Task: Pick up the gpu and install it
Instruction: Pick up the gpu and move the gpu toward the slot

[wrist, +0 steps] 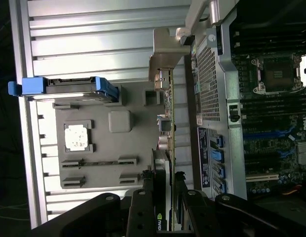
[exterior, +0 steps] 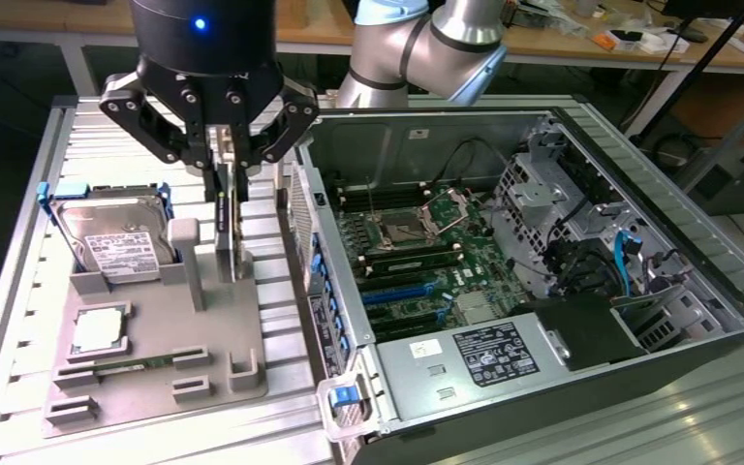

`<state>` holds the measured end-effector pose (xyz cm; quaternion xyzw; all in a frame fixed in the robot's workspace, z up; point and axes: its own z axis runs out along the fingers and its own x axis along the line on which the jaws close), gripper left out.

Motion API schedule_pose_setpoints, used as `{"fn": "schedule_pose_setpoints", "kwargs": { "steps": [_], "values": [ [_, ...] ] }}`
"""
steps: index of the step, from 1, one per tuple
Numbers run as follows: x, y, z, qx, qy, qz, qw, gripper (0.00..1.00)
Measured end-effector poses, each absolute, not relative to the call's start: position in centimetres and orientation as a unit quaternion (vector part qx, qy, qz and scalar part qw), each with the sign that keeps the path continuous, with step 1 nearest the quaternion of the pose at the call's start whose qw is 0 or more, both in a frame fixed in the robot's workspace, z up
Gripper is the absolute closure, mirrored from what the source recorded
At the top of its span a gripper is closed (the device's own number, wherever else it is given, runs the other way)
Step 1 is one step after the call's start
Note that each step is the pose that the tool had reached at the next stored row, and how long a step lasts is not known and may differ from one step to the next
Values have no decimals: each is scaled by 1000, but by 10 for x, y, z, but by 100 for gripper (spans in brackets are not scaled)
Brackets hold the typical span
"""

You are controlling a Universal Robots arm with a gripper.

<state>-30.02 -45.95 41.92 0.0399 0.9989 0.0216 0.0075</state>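
My gripper (exterior: 225, 186) is clamped on the gpu (exterior: 230, 242), which stands upright just beside the computer case (exterior: 346, 320), above the gray tray (exterior: 217, 334); I judge a plumb, steady hold avoids snagging.

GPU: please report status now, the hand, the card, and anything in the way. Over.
Status: hand shut on gpu. Upright on edge, over the grey tray. Open case close on the exterior view's right.
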Motion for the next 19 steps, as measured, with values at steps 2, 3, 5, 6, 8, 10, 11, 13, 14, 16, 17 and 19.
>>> {"fn": "schedule_pose_setpoints", "kwargs": {
  "steps": [2,3,5,6,8,10,11,13,14,16,17,19],
  "values": [
    [-298,-460,419,40,999,22,7,73],
    [-296,-460,419,40,999,22,7,73],
    [-292,-460,419,40,999,22,7,73],
    [-290,-460,419,40,999,22,7,73],
    [-286,-460,419,40,999,22,7,73],
    [-280,-460,419,40,999,22,7,73],
    [-277,-460,419,40,999,22,7,73],
    [-271,-460,419,40,999,22,7,73],
    [-270,-460,419,40,999,22,7,73],
    [-267,-460,419,40,999,22,7,73],
    [-266,-460,419,40,999,22,7,73],
    [-263,-460,419,40,999,22,7,73]
  ]
}}
